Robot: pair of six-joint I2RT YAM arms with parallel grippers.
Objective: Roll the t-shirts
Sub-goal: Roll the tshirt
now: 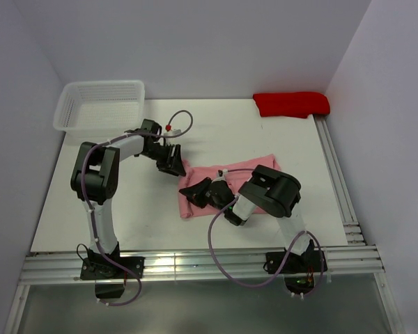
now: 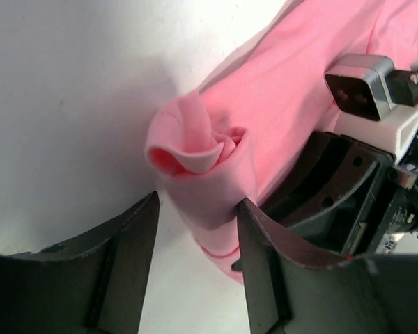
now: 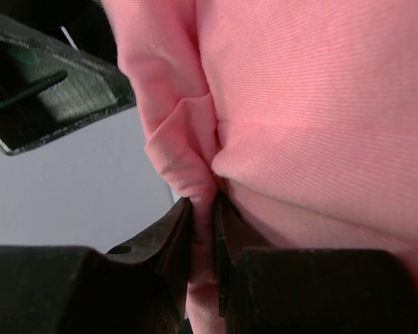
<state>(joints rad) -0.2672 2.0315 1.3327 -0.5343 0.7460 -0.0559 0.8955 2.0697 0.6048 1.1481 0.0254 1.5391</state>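
Note:
A light-pink t-shirt (image 1: 240, 174) lies folded into a strip across the middle of the table, its left end bunched up. In the left wrist view that end is a loose rolled curl of the t-shirt (image 2: 195, 142). My left gripper (image 2: 198, 203) is open around it: the right finger touches the cloth and the left finger stands apart from it. From above, the left gripper (image 1: 172, 162) sits at the strip's far left corner. My right gripper (image 3: 203, 207) is shut on a fold of the t-shirt (image 3: 313, 104). From above, the right gripper (image 1: 196, 193) is at the near left end.
A white mesh basket (image 1: 101, 104) stands at the back left. A folded red cloth (image 1: 291, 104) lies at the back right. Metal rails (image 1: 338, 181) run along the table's right side and near edge. The right gripper's body (image 2: 355, 188) is close beside my left fingers.

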